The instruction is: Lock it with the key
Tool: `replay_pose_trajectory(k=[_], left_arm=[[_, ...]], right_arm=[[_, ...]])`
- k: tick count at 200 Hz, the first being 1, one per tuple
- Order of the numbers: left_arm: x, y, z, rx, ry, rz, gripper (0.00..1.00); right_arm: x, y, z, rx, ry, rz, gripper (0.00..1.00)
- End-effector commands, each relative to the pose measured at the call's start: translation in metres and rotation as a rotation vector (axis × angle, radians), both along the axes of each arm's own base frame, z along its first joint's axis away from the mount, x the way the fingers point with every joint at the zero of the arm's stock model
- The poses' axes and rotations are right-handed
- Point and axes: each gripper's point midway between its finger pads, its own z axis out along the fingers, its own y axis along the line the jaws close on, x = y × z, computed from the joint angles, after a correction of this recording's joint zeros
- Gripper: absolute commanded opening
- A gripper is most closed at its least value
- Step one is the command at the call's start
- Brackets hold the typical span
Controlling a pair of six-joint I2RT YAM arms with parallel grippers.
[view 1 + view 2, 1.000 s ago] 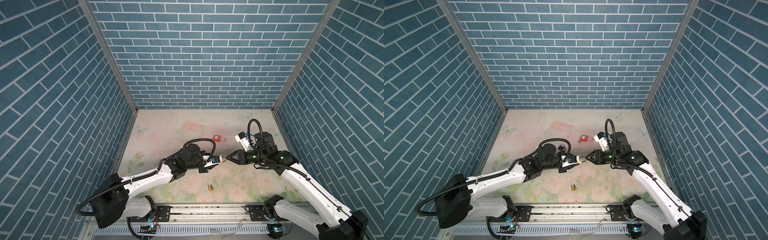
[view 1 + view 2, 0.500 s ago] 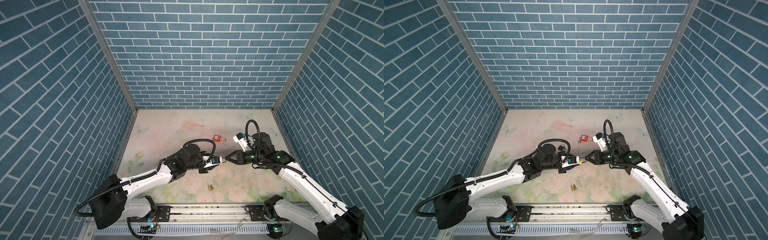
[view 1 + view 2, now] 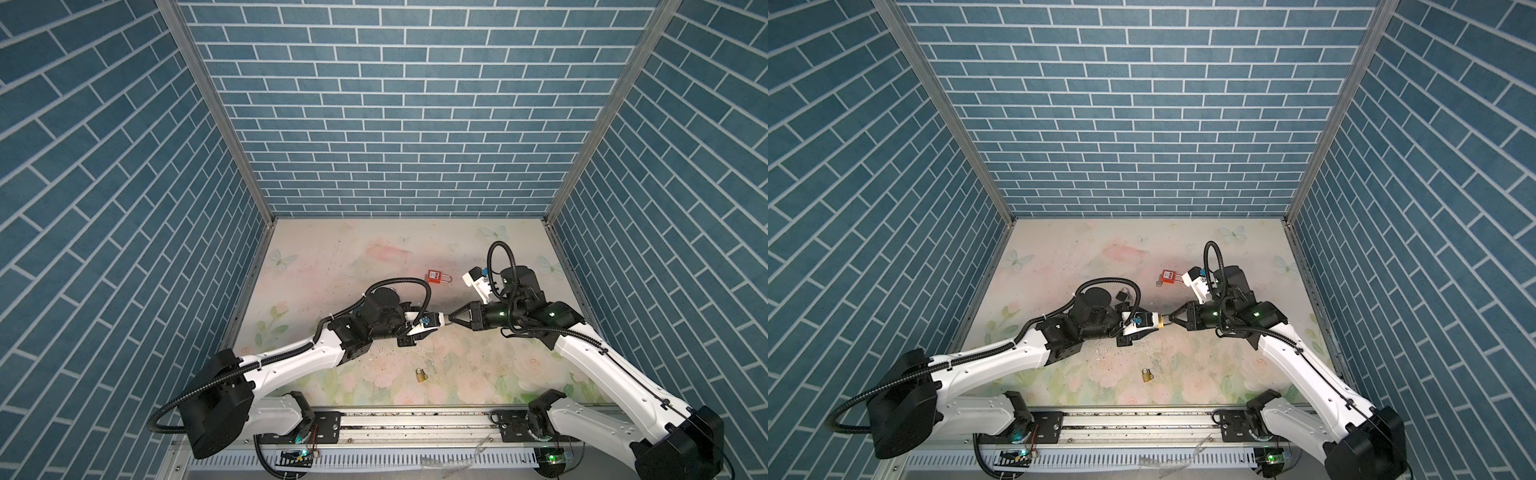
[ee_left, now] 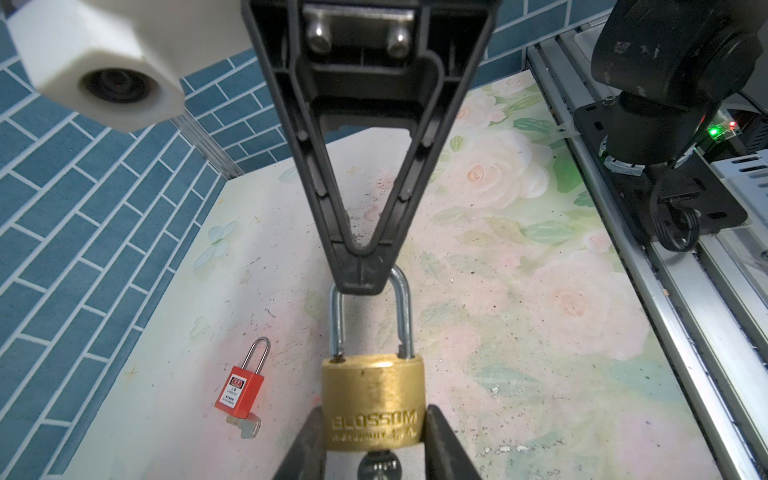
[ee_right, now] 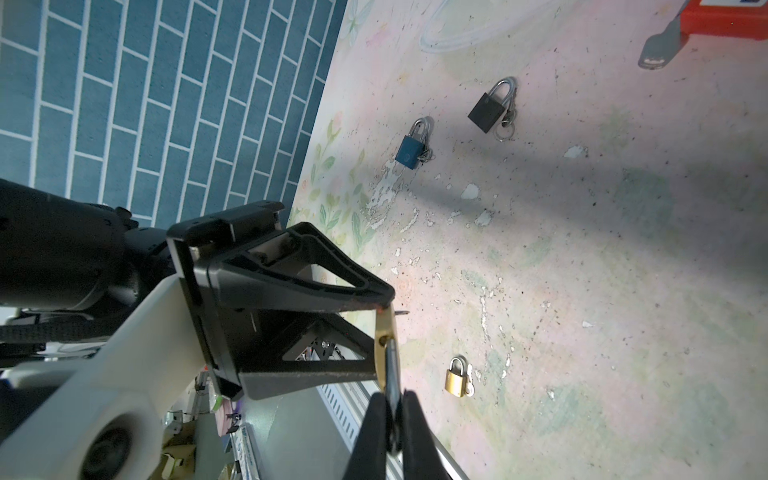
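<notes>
Brass padlock (image 3: 1160,321), a solid yellow-metal block, hangs over the middle of the floral-printed worktop (image 3: 1100,249) in both top views. It is bridged between the left gripper (image 3: 1155,322) and the right gripper (image 3: 1169,319), which meet nose to nose. A red plastic-bodied padlock (image 3: 1169,276) lies toward the back edge, and a small gold-coloured padlock (image 3: 1146,375) lies near the front edge.

From the left wrist, the left gripper's black fingers (image 4: 309,440) clamp the narrow sides of the brass body, with a silver key (image 4: 376,463) seated in the keyhole between them. The right gripper is pinched tight on the crown of the steel shackle (image 4: 405,316). One shackle leg shows its notch above the body, so I judge it not yet pushed home.

From the right wrist, the brass padlock is edge-on, its shackle nipped between the right fingers (image 5: 374,432). A black padlock (image 5: 486,110) and a blue padlock (image 5: 409,151) lie on the worktop beyond.

The lock looks dense, rigid and smooth, probably heavy for its size and slick. The clamp across the body seems the surest hold, since the round shackle could twist in a pinch. Any push should run straight along the legs. The thin key is best taken by its flat head
</notes>
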Motion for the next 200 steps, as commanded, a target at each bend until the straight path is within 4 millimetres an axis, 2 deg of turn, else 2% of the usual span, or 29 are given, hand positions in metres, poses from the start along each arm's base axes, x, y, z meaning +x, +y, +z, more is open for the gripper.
replay_pose_trajectory(k=[1, 10, 68, 131, 200], left_arm=[[0.0, -0.009, 0.03, -0.073, -0.053, -0.023, 0.0], [0.001, -0.009, 0.031, -0.078, -0.053, -0.021, 0.0], [0.0, -0.017, 0.035, -0.098, -0.037, -0.037, 0.0], [0.001, -0.023, 0.049, -0.137, -0.041, -0.05, 0.0], [-0.002, -0.027, 0.053, -0.156, -0.018, -0.071, 0.0]], right_arm=[[-0.003, 0.004, -0.006, 0.004, 0.013, 0.018, 0.02], [-0.003, 0.004, -0.008, 0.003, 0.018, 0.02, 0.0], [-0.011, 0.012, -0.008, 0.044, -0.008, 0.095, 0.0], [-0.017, 0.013, -0.022, 0.049, -0.012, 0.135, 0.0], [-0.024, 0.012, -0.028, 0.056, -0.048, 0.18, 0.0]])
